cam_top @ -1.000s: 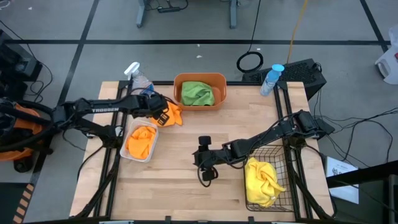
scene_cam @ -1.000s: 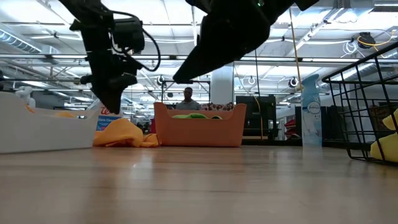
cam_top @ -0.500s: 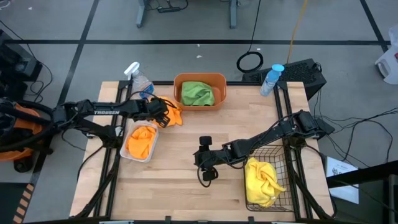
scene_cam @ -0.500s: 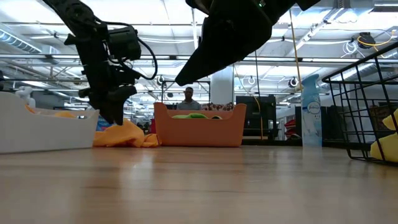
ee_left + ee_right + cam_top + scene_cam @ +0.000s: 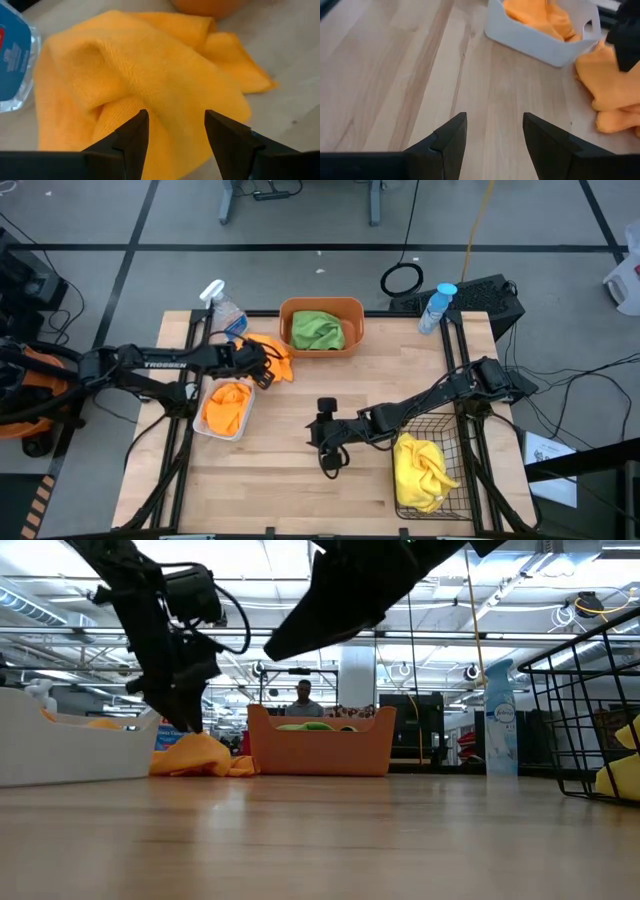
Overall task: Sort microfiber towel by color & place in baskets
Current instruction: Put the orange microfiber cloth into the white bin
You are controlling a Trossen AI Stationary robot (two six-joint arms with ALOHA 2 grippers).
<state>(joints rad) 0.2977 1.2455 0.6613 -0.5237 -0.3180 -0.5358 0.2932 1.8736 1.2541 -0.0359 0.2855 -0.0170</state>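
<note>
A crumpled orange towel (image 5: 279, 358) lies loose on the wood table, between the white bin (image 5: 205, 423) and the orange tub (image 5: 350, 310). My left gripper (image 5: 264, 367) is open and slants down over the towel (image 5: 150, 65), one finger on each side of a raised fold. The white bin holds another orange towel (image 5: 226, 404), and the orange tub holds a green towel (image 5: 318, 330). A yellow towel (image 5: 423, 468) fills the black wire basket (image 5: 434, 426). My right gripper (image 5: 331, 456) hangs open above the bare mid-table. My left gripper comes at the orange towel's heaped top (image 5: 172, 107) slanting down from the table's left. Its open fingers straddle a fold there. Whether the fingertips (image 5: 186, 727) touch the cloth I cannot tell. The towel lies slack on the table.
A clear spray bottle (image 5: 222, 304) stands just behind the loose towel at the far left. A blue bottle (image 5: 437, 307) stands at the far right. Bare wood stretches across the middle and near side. A person (image 5: 303, 697) stands far behind the table.
My left gripper has sunk toward the loose orange towel and tipped to a less steep slant. The towel lies as before.
</note>
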